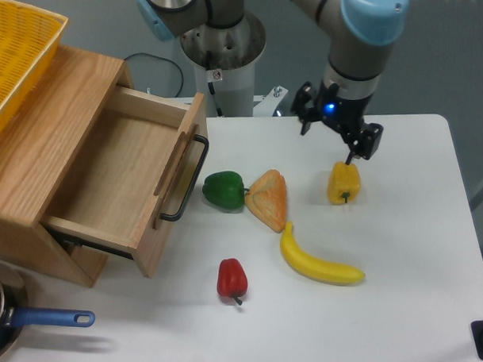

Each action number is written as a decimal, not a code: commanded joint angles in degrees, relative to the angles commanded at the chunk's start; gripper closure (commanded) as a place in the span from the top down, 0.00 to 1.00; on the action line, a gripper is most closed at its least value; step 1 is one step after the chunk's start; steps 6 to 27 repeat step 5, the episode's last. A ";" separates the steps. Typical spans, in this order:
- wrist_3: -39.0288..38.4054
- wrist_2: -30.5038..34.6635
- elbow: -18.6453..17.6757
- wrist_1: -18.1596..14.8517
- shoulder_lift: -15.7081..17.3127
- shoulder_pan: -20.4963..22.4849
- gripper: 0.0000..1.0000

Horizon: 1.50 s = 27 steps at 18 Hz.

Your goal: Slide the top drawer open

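- The fingers (pixel 305 120) stand wide apart with nothing between them; one dark tip shows at the left of the wrist, the other hangs at the right, over the yellow pepper.
- The gripper (pixel 330 140) hangs over the far right part of the white worktop (pixel 397 258), well apart from the drawer, with a small blue light lit on its body.
- The yellow pepper (pixel 344 183) lies directly under the right tip; contact cannot be told.
- A wedge of orange-brown bread (pixel 268 199) lies left of the pepper, touching or just beside a green pepper (pixel 224 189).
- A banana (pixel 318 260) lies in front of the bread, and a red pepper (pixel 232 279) sits nearer the front edge.
- The top drawer (pixel 123 173) is pulled well out of the cabinet (pixel 36 154) at the left; its inside shows bare wood, and its black bar handle (pixel 189 179) faces the green pepper.
- A yellow basket (pixel 16 54) rests on the cabinet top.
- A pan with a blue handle (pixel 50 318) sits at the front left corner.
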 joint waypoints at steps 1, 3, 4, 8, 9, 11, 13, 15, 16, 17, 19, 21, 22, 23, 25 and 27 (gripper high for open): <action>2.72 0.18 0.00 0.09 -0.26 0.88 1.00; 7.64 0.10 0.00 0.44 -0.96 2.29 1.00; 9.41 0.01 0.00 0.44 -1.23 2.73 1.00; 10.56 -0.08 0.00 0.53 -1.32 3.17 1.00; 10.56 -0.08 0.00 0.53 -1.32 3.17 1.00; 10.56 -0.08 0.00 0.53 -1.32 3.17 1.00; 10.56 -0.08 0.00 0.53 -1.32 3.17 1.00; 10.56 -0.08 0.00 0.53 -1.32 3.17 1.00; 10.56 -0.08 0.00 0.53 -1.32 3.17 1.00; 10.56 -0.08 0.00 0.53 -1.32 3.17 1.00; 10.56 -0.08 0.00 0.53 -1.32 3.17 1.00; 10.56 -0.08 0.00 0.53 -1.32 3.17 1.00; 10.56 -0.08 0.00 0.53 -1.32 3.17 1.00; 10.56 -0.08 0.00 0.53 -1.32 3.17 1.00; 10.56 -0.08 0.00 0.53 -1.32 3.17 1.00; 10.56 -0.08 0.00 0.53 -1.32 3.17 1.00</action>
